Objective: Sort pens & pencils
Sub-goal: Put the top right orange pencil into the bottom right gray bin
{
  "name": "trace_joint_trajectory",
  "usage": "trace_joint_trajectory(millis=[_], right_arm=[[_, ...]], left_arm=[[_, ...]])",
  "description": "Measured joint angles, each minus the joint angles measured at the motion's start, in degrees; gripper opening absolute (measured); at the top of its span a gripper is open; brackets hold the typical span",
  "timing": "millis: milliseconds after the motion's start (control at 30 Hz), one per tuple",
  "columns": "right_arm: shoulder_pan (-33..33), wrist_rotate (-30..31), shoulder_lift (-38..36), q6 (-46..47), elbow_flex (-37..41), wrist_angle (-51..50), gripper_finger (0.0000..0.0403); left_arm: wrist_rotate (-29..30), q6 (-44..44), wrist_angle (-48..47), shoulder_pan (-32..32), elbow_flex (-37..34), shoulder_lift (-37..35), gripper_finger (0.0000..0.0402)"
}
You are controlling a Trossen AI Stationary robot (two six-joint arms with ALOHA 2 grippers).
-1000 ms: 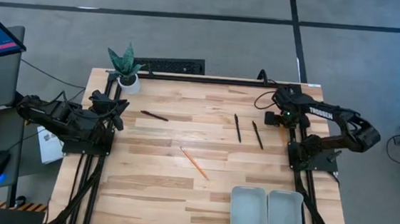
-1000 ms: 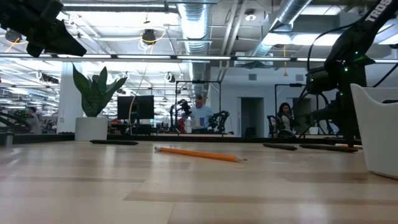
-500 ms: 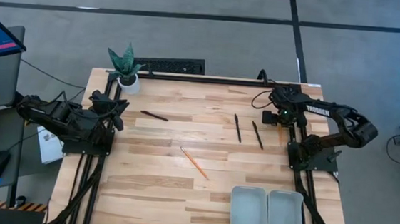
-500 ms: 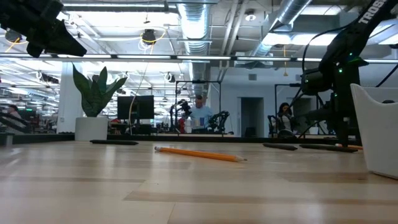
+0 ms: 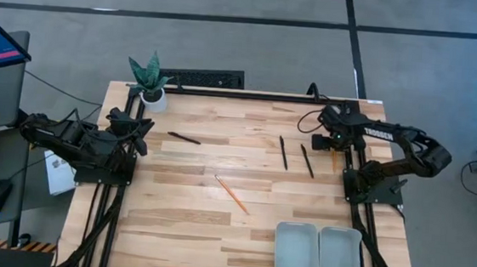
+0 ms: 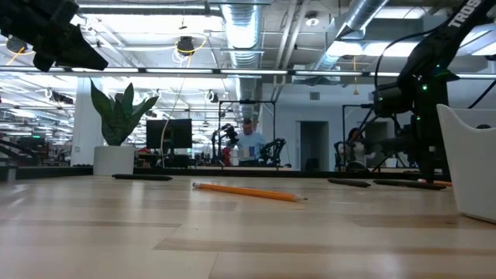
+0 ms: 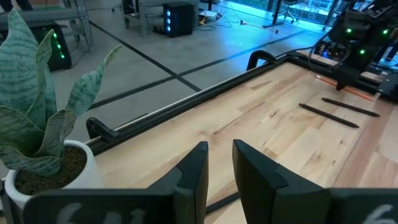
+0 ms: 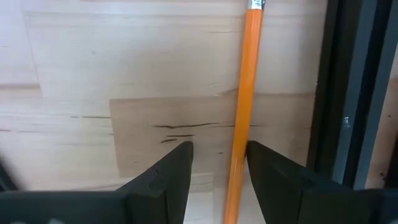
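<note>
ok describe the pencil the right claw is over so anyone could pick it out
Start at the wooden table's far right edge, under the right claw. The thin orange pencil lies there along the black frame rail, between the open claw's fingers; the nearby stick-like pens are all black.

surface (image 5: 215, 217): pale wood planks, smooth, faint sheen | pencil (image 8: 244, 106): glossy orange paint, metal band at one end | fingers (image 8: 166, 180): matt dark plastic | trays (image 5: 317, 255): smooth pale plastic | frame rail (image 8: 345, 93): matt black metal
</note>
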State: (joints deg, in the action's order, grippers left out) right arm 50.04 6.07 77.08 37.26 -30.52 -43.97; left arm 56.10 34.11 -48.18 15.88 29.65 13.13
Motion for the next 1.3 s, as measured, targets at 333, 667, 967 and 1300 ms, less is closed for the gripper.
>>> trace_joint_trajectory(millis=[333,667,967,1300], right_arm=[[-1.14,0.32,0.0,0.24,0.02,-0.02,0.0179],[-1.14,-0.69,0.02,0.3,0.0,0.05,0.0155],[-1.14,-0.94,0.04,0.3,0.0,0.29,0.0135],[-1.14,-1.07,0.04,0.28,0.0,0.42,0.0127]], left_arm=[[0.0,0.0,0.0,0.0,0.0,0.0,0.0064],[0.0,0.0,0.0,0.0,0.0,0.0,0.0064],[0.0,0.0,0.0,0.0,0.0,0.0,0.0064],[0.0,0.0,0.0,0.0,0.0,0.0,0.0064]])
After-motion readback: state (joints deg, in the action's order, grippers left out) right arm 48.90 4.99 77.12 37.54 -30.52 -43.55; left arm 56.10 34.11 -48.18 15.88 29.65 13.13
